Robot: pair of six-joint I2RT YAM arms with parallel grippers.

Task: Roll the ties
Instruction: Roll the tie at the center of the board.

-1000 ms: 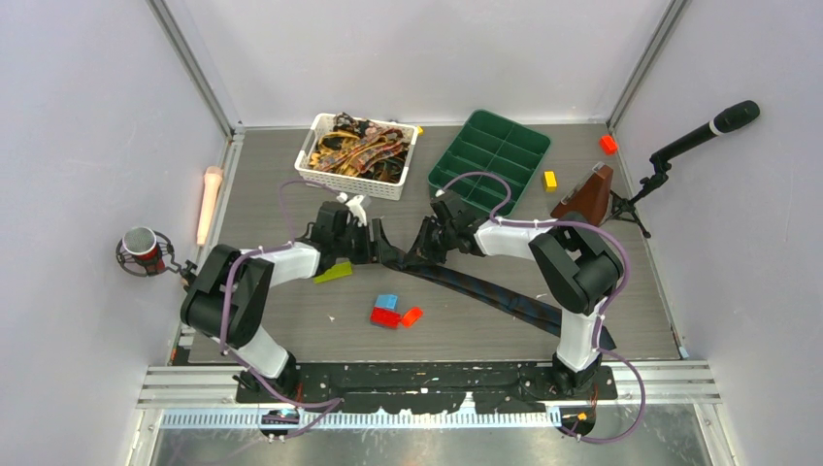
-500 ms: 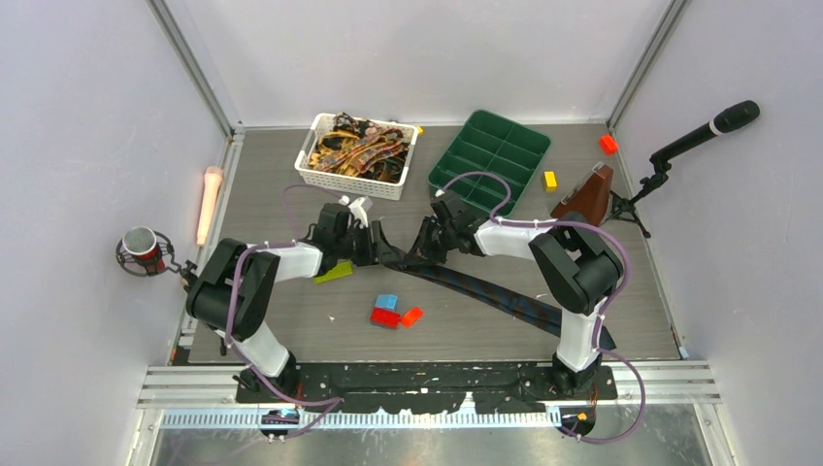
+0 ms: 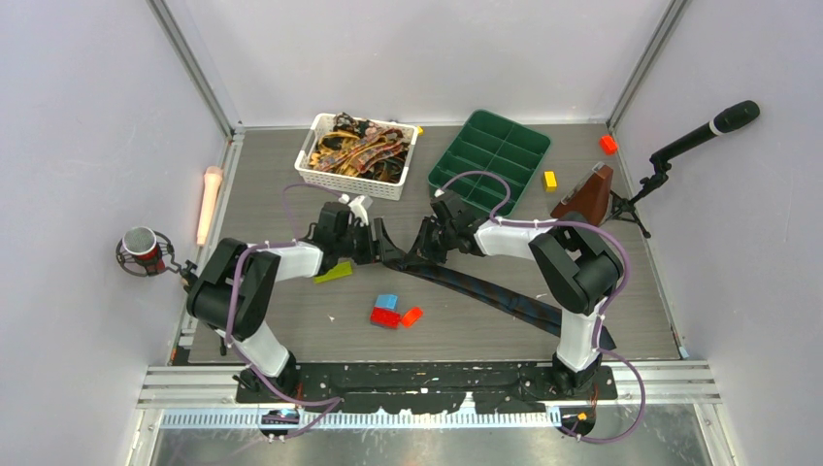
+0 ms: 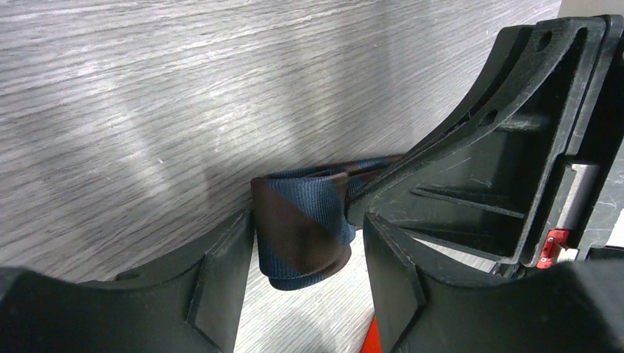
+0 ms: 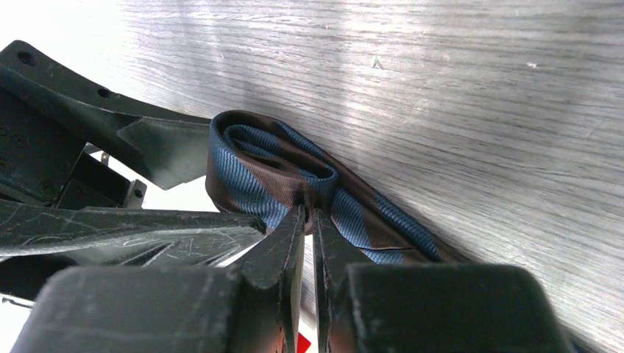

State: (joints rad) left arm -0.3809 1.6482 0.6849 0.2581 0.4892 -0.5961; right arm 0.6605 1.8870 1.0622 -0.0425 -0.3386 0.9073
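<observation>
middle: the left hand point(image 3: 377, 245) and right hand point(image 3: 415, 250) meet tip to tip over the rolled end of the navy tie point(image 3: 495, 294), with no way through between them.
left hand's gap: the roll fills most of it, leaving only a slit at one finger.
far side: the white basket point(image 3: 359, 155) and green tray point(image 3: 490, 155) stand close behind, with a narrow lane between them.
near side: the tie's flat length crosses diagonally to the right; the bricks point(image 3: 393, 311) lie just beside it, and the bare desk point(image 3: 456, 330) lies in front.
left: a green wedge point(image 3: 333, 272) lies by the left arm.
</observation>
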